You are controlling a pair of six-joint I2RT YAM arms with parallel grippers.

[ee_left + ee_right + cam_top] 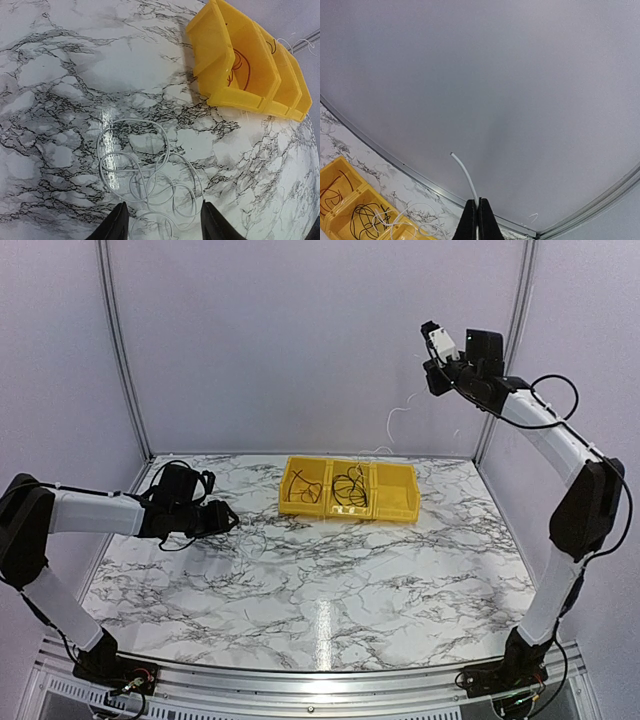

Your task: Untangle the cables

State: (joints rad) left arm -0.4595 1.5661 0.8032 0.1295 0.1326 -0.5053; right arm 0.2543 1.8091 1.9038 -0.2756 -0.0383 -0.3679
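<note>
A loose tangle of white cable [145, 177] lies flat on the marble table [330, 580] directly ahead of the left gripper [164, 210]. The gripper's fingers are spread wide and hold nothing, and the loops begin between the fingertips and sprawl forward, so this arm is much the nearer. A red and a black cable [349, 487] sit coiled in the left and middle compartments of the yellow bins [400, 502], well apart toward the back, with bare marble around the white tangle for pulling. The right gripper [478, 202] hangs high near the back wall, pinched tight on a white strand [466, 175]; whether that strand joins the tangle I cannot tell.
</note>
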